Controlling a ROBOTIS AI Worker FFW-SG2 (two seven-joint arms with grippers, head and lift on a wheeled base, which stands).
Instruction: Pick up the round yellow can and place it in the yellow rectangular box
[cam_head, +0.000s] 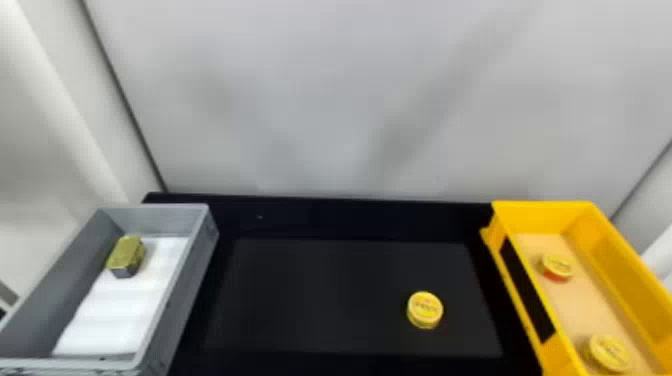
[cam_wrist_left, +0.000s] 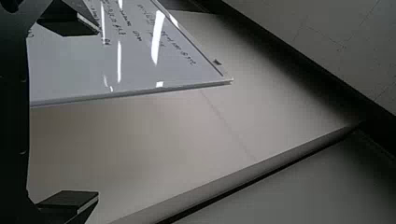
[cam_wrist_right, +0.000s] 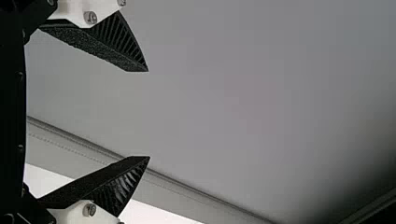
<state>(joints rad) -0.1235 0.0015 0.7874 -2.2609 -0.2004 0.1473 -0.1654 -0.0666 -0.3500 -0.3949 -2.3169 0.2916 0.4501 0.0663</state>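
The robot's right gripper (cam_wrist_right: 149, 114), two ribbed black fingers on white mounts, hangs released, its fingers well apart before a plain grey surface in the right wrist view. The left gripper (cam_wrist_left: 98, 113), also black, is released too, its fingers spread; past it, in the left wrist view, I see a glossy white board (cam_wrist_left: 70, 70) bearing handwriting. On the black tabletop (cam_head: 320, 215), the round yellow can (cam_head: 425, 309) rests lid up on a dark rectangular mat (cam_head: 310, 295), between two containers and nearer the yellow rectangular box (cam_head: 542, 215) at right. Inside that box sit two more round cans, one yellow-lidded with a red side (cam_head: 556, 265), the other yellow-topped (cam_head: 609, 351) and closer to the robot. At left, a grey rectangular box (cam_head: 150, 212) holds white lining (cam_head: 125, 310) and a gold-and-grey block-shaped item (cam_head: 126, 254). A pale panel (cam_head: 320, 100) rises behind the tabletop.
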